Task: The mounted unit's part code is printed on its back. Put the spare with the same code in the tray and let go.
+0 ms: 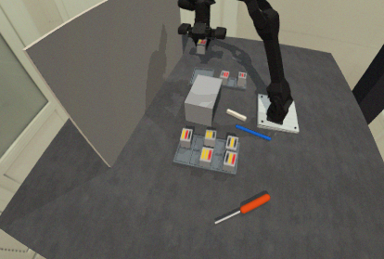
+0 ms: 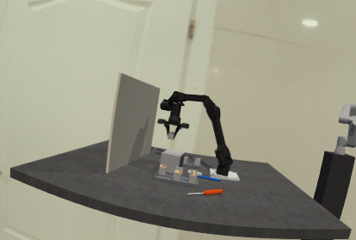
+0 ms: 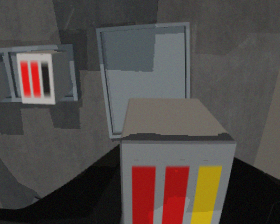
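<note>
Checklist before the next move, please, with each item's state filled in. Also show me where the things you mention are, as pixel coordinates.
1. Spare (image 1: 201, 46) (image 2: 171, 136) (image 3: 175, 155) gripped: ok, between the fingers of the gripper (image 1: 201, 41) (image 2: 171, 132).
2. Its code readable: ok, red, red, yellow in the wrist view.
3. Code matches the one on the mounted unit's back: cannot tell, that face is out of view now.
4. Tray (image 1: 202, 73) (image 3: 135, 85) free to receive it: ok, nothing lies in it.
5. Spare in the tray: not ok, held above the table.
</note>
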You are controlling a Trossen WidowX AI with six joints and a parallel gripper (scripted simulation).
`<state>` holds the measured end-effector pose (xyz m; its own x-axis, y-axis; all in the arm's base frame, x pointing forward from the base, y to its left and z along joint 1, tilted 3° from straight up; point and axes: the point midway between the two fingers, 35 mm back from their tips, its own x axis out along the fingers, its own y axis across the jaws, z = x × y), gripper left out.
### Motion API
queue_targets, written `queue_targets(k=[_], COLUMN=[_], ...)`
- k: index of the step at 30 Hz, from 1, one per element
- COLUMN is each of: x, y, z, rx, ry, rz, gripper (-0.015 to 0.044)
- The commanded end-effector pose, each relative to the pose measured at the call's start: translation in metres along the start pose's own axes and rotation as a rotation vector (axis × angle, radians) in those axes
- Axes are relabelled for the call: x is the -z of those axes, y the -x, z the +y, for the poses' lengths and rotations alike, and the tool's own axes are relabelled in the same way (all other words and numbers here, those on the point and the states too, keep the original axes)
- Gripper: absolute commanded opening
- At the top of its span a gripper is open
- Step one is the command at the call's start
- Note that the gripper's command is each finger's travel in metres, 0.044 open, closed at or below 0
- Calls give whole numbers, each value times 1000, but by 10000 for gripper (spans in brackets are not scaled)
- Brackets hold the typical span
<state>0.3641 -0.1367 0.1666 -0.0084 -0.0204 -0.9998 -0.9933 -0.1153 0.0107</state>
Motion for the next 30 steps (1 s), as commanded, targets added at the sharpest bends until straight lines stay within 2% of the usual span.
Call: queue_targets(k=[1, 30], x=[1, 2], y=[-3, -23], z=[0, -3], rx=[-3, -4], ry=[5, 5], rz=[1, 1], gripper=[0, 0])
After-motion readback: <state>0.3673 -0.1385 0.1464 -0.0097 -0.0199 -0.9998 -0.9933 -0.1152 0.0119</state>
